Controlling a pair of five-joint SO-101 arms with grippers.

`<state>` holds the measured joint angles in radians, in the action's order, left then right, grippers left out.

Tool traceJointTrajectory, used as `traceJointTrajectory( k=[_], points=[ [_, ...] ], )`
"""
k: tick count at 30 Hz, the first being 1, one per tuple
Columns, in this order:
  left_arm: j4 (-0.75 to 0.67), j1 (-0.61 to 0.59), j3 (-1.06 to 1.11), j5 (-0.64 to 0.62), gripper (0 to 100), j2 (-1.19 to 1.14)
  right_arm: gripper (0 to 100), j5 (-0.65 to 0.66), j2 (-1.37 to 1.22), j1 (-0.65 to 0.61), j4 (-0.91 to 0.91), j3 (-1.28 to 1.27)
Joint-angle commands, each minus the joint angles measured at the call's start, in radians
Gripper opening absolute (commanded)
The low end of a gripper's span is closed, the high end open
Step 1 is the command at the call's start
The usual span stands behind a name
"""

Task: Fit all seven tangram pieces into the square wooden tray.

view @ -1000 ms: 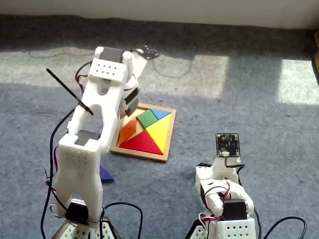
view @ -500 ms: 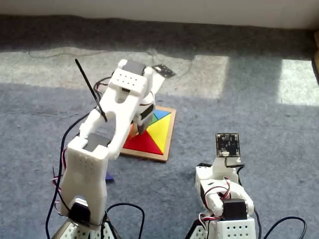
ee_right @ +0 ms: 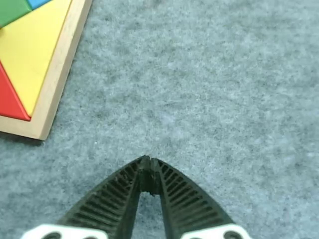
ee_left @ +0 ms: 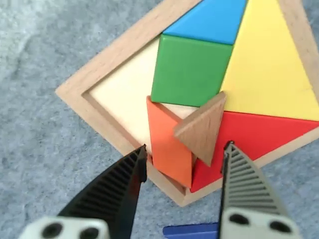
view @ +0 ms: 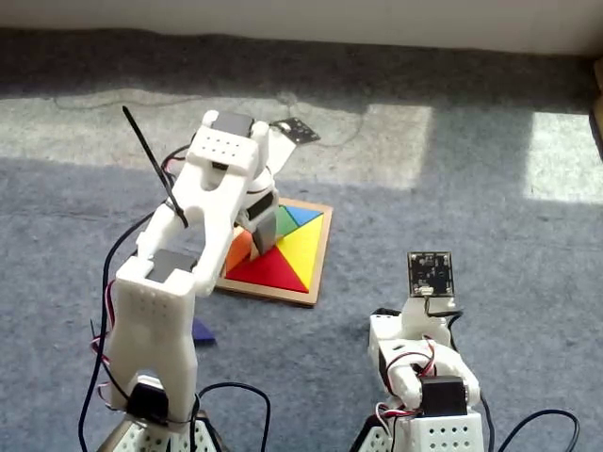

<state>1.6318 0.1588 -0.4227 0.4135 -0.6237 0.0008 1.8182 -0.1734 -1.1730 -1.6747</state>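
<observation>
Left wrist view: left gripper (ee_left: pixel 185 147) apart astride tilted wood triangle (ee_left: pixel 202 130); pressing cd wedge it vs orange piece (ee_left: pixel 167 144). Right gripper (ee_right: pixel 149 160) closed tight, empty.

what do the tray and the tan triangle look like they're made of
The tray looks like pale bare wood, matte, with faint grain on its rim. The tan triangle looks like the same unpainted wood, grain lines showing on its face.

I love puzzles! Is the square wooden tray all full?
No, bare floor of the square wooden tray shows beside the green square piece, and a dark blue piece lies outside it.
</observation>
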Motion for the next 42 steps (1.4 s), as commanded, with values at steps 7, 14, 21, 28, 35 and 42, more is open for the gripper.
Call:
traceJointTrajectory(
  k=[7,14,21,28,35,42],
  points=[
    [-0.006,-0.047,-0.005,0.04,18,0.068,0.6,-0.002,0.018,0.013,-0.007,-0.134],
    [-0.012,-0.065,-0.001,0.149,18,0.058,0.6,-0.002,0.018,0.013,-0.007,-0.134],
    [-0.051,-0.116,-0.002,0.239,18,0.022,0.6,-0.002,0.018,0.013,-0.007,-0.134],
    [-0.051,-0.099,-0.007,0.315,18,-0.087,0.6,-0.002,0.018,0.013,-0.007,-0.134],
    [-0.041,-0.062,-0.004,0.318,18,-0.087,0.6,-0.002,0.018,0.013,-0.007,-0.134],
    [-0.005,-0.05,-0.007,0.462,18,-0.087,0.6,-0.002,0.018,0.013,-0.007,-0.134]
  ],
)
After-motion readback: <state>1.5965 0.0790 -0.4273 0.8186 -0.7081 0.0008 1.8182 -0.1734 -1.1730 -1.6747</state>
